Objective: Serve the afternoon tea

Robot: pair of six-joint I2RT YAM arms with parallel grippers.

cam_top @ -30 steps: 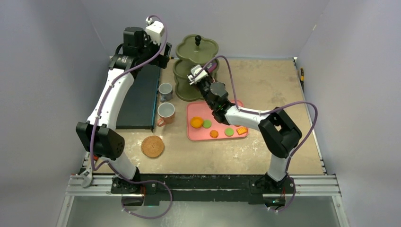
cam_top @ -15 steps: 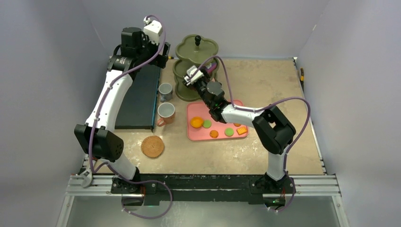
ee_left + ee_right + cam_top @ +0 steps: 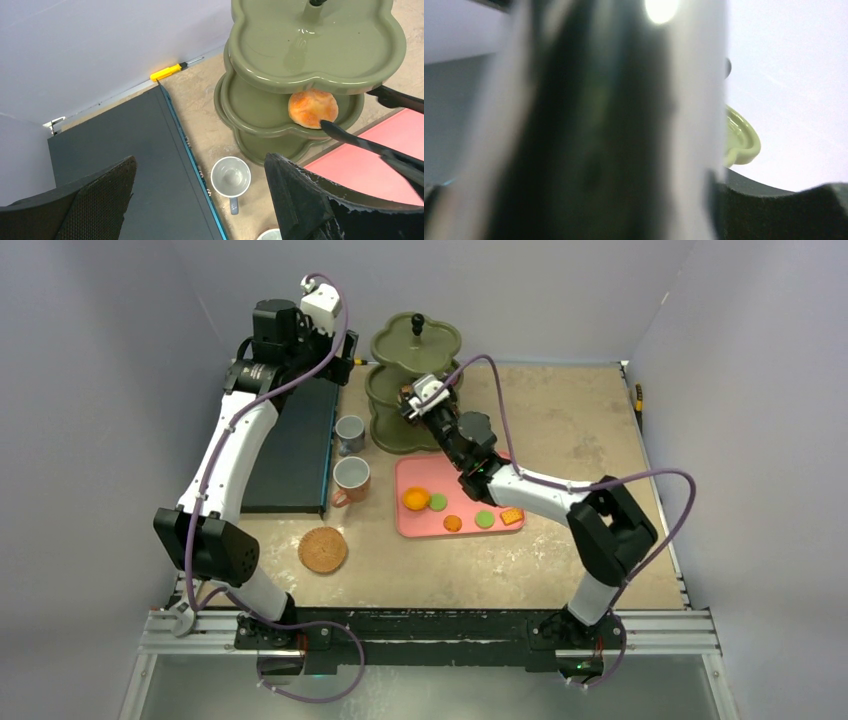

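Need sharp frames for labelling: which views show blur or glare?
Right wrist view: almost wholly blurred by something dark near the lens, glare spot at top, only a sliver of the olive-green tiered stand readable. Left wrist view: sharp, round orange toy bun crisp, soft sheen on the stand's top tier. Top external view: evenly lit, in focus.

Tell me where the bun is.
In the left wrist view the bun sits on the middle tier of the stand, toward the frame's right, with the right gripper's fingers beside it.

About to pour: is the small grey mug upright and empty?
Upright, empty: the grey mug opens upward, its inside bare.
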